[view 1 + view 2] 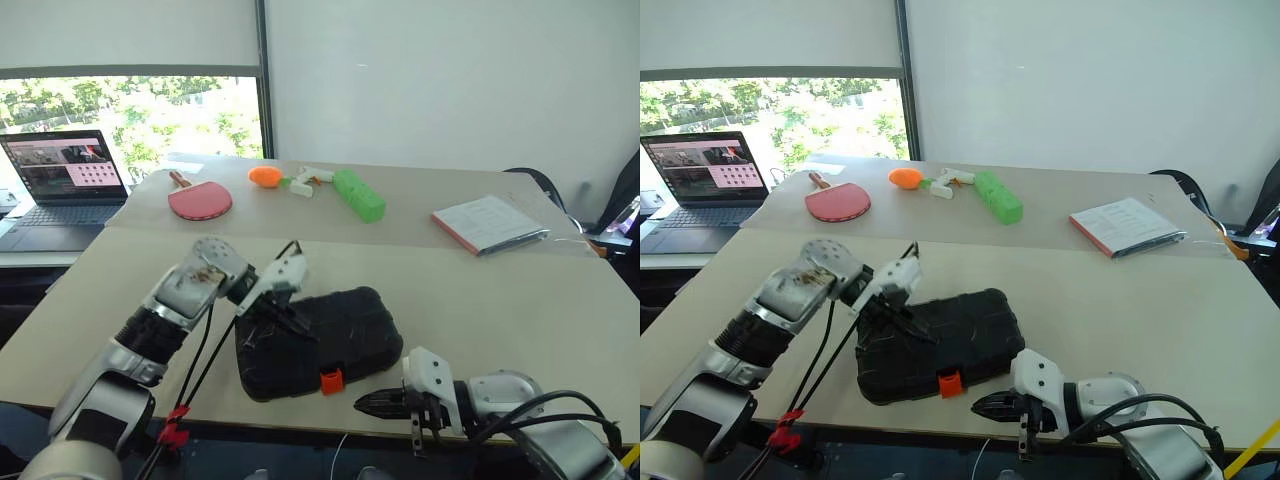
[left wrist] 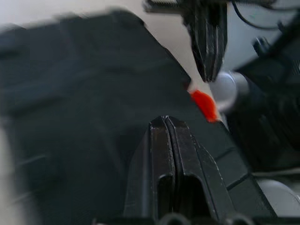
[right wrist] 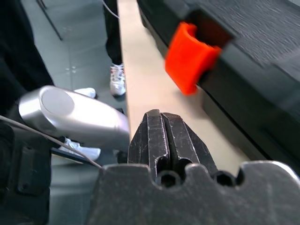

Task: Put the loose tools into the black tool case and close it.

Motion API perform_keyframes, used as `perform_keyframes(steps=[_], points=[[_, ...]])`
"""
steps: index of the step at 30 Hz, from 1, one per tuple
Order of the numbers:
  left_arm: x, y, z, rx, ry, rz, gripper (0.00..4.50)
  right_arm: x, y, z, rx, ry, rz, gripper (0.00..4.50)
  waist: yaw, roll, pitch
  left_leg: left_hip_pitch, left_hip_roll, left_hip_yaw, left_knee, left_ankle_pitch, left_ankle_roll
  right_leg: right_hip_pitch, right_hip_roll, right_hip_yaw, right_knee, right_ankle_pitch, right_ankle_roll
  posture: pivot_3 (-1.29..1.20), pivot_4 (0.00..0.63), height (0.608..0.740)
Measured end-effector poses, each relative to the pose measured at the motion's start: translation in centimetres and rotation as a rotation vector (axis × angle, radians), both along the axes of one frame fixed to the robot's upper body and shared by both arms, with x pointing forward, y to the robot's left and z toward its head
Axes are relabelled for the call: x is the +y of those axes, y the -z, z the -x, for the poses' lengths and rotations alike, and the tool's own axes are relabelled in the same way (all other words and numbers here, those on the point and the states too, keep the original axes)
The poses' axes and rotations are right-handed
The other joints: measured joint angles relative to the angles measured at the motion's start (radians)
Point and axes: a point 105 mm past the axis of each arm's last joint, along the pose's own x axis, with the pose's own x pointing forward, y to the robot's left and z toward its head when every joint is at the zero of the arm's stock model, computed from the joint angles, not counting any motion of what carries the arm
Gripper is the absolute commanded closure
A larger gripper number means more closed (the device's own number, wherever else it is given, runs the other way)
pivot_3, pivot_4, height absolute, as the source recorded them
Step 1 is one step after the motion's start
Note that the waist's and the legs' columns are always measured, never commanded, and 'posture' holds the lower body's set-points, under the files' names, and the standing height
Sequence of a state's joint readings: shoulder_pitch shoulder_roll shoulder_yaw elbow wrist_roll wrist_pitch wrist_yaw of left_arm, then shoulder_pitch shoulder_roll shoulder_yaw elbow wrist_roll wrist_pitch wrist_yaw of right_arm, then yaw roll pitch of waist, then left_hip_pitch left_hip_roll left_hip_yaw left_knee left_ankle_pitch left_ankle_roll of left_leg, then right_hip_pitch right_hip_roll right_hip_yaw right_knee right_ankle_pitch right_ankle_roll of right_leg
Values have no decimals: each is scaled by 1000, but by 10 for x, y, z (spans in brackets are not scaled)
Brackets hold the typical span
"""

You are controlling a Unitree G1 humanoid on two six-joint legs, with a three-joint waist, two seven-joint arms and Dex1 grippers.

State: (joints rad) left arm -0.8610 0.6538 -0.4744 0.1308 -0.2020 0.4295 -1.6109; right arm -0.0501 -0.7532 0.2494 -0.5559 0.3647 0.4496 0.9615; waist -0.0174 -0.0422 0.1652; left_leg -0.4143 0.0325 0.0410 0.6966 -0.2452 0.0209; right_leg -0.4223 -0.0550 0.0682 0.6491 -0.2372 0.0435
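Two pale tan tables set edge to edge, the near table (image 1: 500,300) carrying the shut black tool case (image 1: 330,345) with its orange latch (image 1: 331,381) facing the front edge. On the far table (image 1: 420,195): a red table-tennis paddle (image 1: 199,201), an orange ball-like thing (image 1: 265,176), a small white object (image 1: 305,182), a green block (image 1: 359,194), a booklet (image 1: 489,223). At the far left, on a separate surface, an open laptop (image 1: 62,180).

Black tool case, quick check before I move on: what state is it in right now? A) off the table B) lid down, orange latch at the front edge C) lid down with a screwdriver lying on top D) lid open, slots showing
B: the black tool case lies on the table with its lid down and the orange latch at its near edge; no slots show.
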Motion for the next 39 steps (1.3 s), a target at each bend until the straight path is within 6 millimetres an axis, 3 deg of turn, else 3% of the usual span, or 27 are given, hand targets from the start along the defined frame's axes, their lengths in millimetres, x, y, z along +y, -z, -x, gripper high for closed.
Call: perform_keyframes(steps=[7,9,23,39], points=[[-9,5,-11,-230,133,-53,4432,16,-3,-2,-9,-11,-33,4500,8,5,-11,11,0,1,-1,0,0,12,-1,0,-2,-1,0,0,150,738],[-10,7,-14,-230,125,-54,4432,20,-5,-5,-15,-4,-46,4500,9,6,-12,18,0,1,-1,0,0,19,-1,0,-3,-7,7,0,150,738],[-10,13,-22,-219,92,-49,4432,26,6,-21,-85,50,2,4500,5,5,-25,23,0,1,-2,0,0,23,0,0,-3,-8,6,0,150,738],[-10,12,-26,-229,62,-45,4432,31,13,-26,-162,46,21,4500,2,5,-25,27,1,1,-3,0,0,26,0,1,-3,-12,0,0,150,738]])
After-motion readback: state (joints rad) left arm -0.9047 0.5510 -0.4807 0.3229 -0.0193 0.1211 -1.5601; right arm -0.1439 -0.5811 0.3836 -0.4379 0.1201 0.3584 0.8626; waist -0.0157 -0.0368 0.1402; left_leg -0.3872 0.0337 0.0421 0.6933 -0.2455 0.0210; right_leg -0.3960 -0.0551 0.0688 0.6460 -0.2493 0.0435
